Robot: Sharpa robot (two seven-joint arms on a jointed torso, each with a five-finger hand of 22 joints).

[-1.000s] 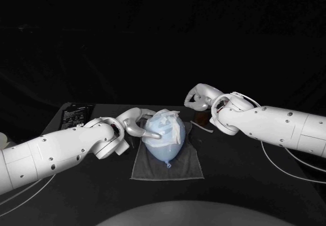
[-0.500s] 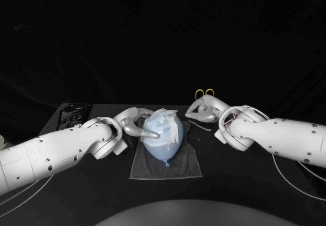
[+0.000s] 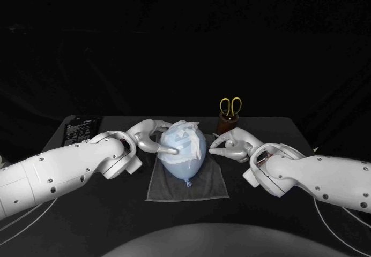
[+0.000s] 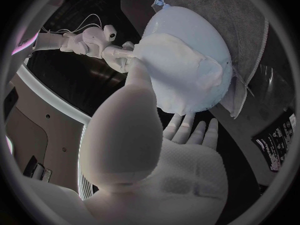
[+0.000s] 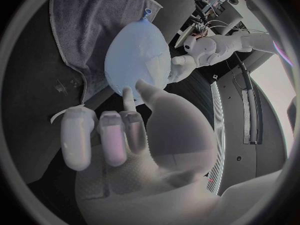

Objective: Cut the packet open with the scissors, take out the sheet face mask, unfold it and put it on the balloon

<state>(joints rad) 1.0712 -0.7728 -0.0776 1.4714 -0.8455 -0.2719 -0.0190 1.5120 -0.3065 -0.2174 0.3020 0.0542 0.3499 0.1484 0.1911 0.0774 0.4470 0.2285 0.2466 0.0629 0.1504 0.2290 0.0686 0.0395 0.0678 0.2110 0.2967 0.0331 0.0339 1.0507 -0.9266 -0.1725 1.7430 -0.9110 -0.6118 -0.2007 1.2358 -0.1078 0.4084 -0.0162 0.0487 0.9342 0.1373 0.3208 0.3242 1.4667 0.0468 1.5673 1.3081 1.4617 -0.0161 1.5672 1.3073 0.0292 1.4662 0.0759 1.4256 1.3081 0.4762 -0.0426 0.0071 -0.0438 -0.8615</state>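
A pale blue balloon (image 3: 184, 158) lies on a grey towel (image 3: 188, 184), knot toward me. The white sheet mask (image 3: 185, 136) is draped, crumpled, over its far half. My left hand (image 3: 155, 140) holds the balloon from its left side. Its thumb (image 4: 134, 67) presses on the mask (image 4: 181, 70) and its fingers (image 4: 187, 127) lie under the balloon's (image 4: 187, 30) far end. My right hand (image 3: 224, 144) sits close at the balloon's right side and holds nothing. One fingertip (image 5: 128, 94) reaches the edge of the balloon (image 5: 134, 50). The yellow-handled scissors (image 3: 229, 105) stand in a brown holder (image 3: 225, 126).
A black packet (image 3: 83, 128) lies at the table's far left corner. A thin pale strip (image 5: 57, 117) lies on the table beside the towel (image 5: 81, 15), near my right hand. The holder stands just behind my right hand.
My right hand has left the scissors holder and come forward to the balloon's right side, uncovering the scissors. My left hand has stayed on the balloon.
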